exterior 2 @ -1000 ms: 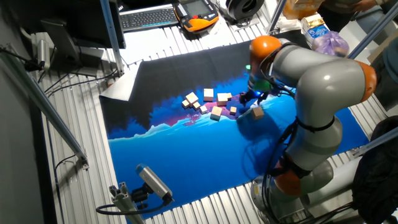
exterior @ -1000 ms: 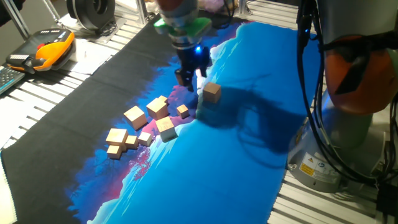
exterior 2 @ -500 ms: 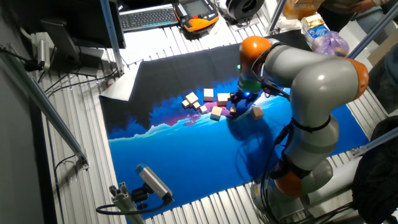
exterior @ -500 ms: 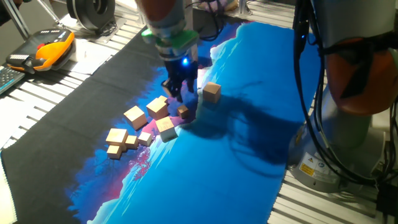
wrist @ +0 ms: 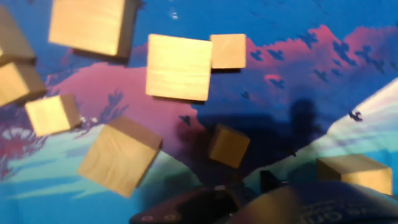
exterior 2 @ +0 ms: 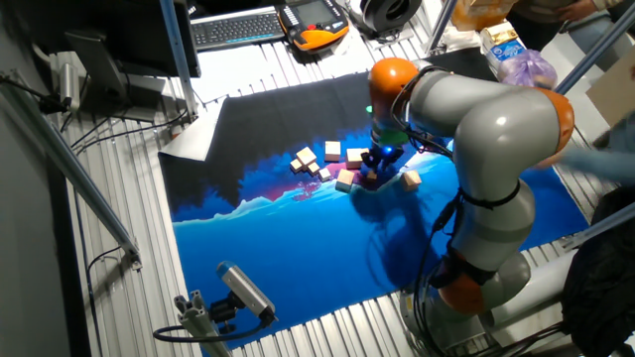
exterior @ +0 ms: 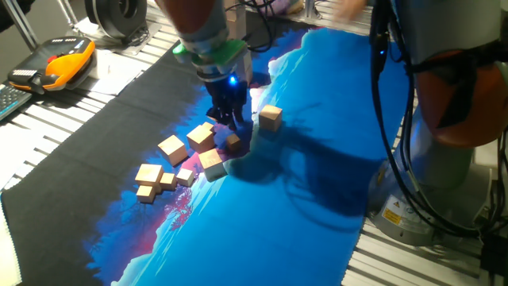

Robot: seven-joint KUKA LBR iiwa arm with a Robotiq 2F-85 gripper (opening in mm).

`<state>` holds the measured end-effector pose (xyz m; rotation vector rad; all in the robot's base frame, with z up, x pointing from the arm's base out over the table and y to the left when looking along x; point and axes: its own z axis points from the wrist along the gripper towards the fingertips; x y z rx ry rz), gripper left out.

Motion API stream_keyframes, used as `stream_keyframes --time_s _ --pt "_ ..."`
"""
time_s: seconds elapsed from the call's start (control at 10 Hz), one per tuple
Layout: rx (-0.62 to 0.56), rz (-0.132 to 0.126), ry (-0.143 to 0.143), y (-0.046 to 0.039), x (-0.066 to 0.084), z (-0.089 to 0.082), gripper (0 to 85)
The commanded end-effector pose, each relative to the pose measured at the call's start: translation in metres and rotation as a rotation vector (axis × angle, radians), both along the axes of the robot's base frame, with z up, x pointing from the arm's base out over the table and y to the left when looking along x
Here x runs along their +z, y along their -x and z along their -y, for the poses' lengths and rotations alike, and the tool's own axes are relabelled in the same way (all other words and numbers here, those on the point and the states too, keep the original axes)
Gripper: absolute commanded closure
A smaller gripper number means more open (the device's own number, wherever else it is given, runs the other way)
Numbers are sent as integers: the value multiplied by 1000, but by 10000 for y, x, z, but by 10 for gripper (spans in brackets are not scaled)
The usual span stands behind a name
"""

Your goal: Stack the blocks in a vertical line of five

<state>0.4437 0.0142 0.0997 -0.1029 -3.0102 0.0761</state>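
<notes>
Gripper [exterior: 231,121] hovers low over a small block [exterior: 232,141] amid the scattered blocks [exterior: 175,163]; fingers partly open, probably holding nothing.

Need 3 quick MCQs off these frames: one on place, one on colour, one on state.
1. Where does the gripper hang?
A. over the cluster of blocks
B. over the keyboard
C. off the mat

2. What colour are the blocks?
A. red
B. light tan
C. green

3. How many blocks are stacked so far?
A. all
B. none
C. some

Answers:
1 A, its fingers point down among the cubes.
2 B, plain wood on the blue mat.
3 C, some cubes are stacked behind the gripper, the others lie flat on the mat, including the lone block to one side.
</notes>
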Motion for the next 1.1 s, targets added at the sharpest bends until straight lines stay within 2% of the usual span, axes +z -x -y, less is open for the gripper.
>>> stream_keyframes --time_s 0.0,0.1,0.2,0.3,0.5,0.6,0.7,1.0 --pt "60 12 -15 -1 -1 1 850" --pt "58 11 -32 -1 -1 1 850" --pt "26 4 -43 -33 27 -69 850" --pt "-20 1 -42 -84 94 -228 680" --pt "-115 18 -15 -179 161 -555 340" --pt "-134 14 -15 -206 146 -657 340" --pt "-156 27 -4 -214 106 -752 170" --pt "-211 37 -8 -253 -34 -917 170"
